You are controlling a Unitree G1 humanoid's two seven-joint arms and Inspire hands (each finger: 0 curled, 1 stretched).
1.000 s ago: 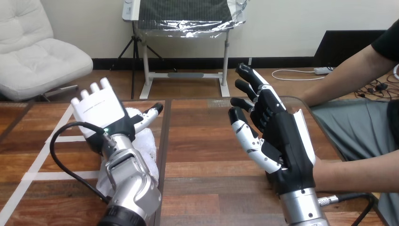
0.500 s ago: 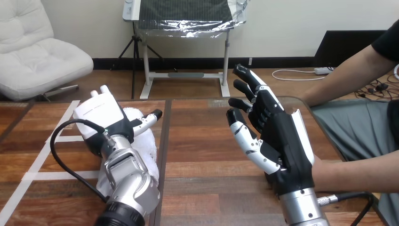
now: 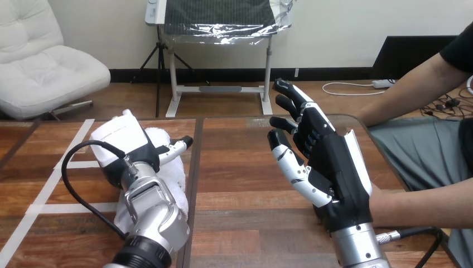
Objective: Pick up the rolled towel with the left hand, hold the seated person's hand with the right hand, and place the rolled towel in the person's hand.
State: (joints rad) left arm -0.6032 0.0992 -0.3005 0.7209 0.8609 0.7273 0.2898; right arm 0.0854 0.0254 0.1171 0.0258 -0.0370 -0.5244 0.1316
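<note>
The white rolled towel lies on the wooden table at the left, partly under my left hand. That hand's fingers are curled down over the towel's far side, and its thumb lies along the top. My right hand stands upright at the centre right with its palm facing left and its fingers partly curled, holding nothing. The person's forearm comes in from the right edge. It ends behind my right hand's wrist, which hides the person's hand. I cannot tell if the two touch.
White tape lines cross the table's left part. A dark seam runs front to back beside the towel. The person's other arm reaches in at the upper right, above the table's far right corner.
My left hand's fingers, straight a second ago, have folded down over the towel and the hand has sunk onto it. My right hand has drifted slightly left.
</note>
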